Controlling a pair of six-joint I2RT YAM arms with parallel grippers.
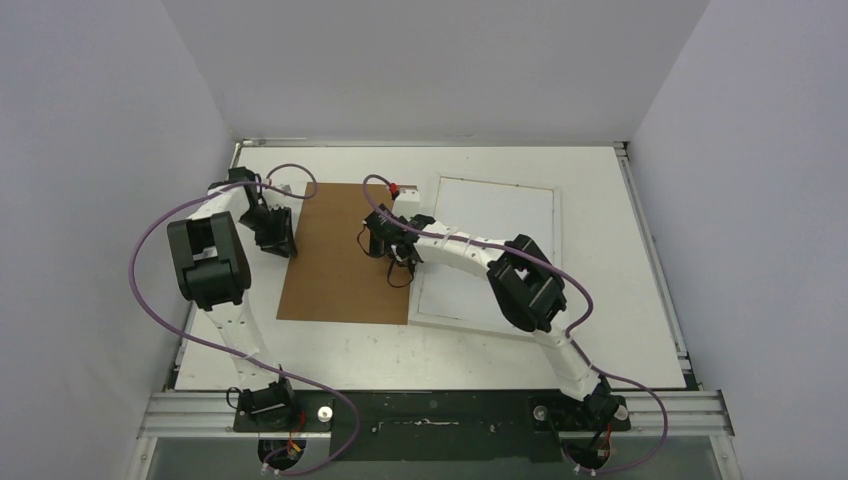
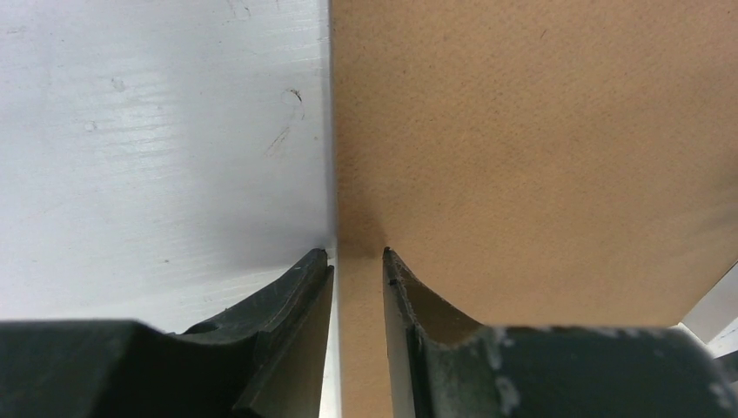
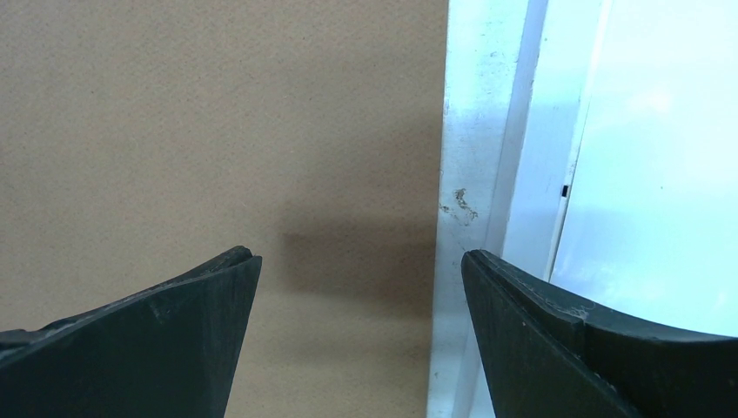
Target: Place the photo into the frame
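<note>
The frame (image 1: 495,250), white-bordered with a clear middle, lies flat right of centre. Its border (image 3: 540,174) shows in the right wrist view. The photo is hidden in every view. A plain brown backing board (image 1: 345,260) lies flat to the left of the frame. My left gripper (image 1: 280,238) points down at the board's left edge. Its jaws (image 2: 357,252) stand narrowly apart, one fingertip over the table, the other over the board (image 2: 540,131). My right gripper (image 1: 392,250) is wide open (image 3: 361,261) over the board's right edge (image 3: 218,113), with nothing between its fingers.
White walls close in the white table (image 1: 610,330) on the left, back and right. Purple cables (image 1: 150,250) loop off both arms. A narrow strip of table (image 3: 470,131) separates board and frame. A metal rail (image 1: 440,410) runs along the near edge.
</note>
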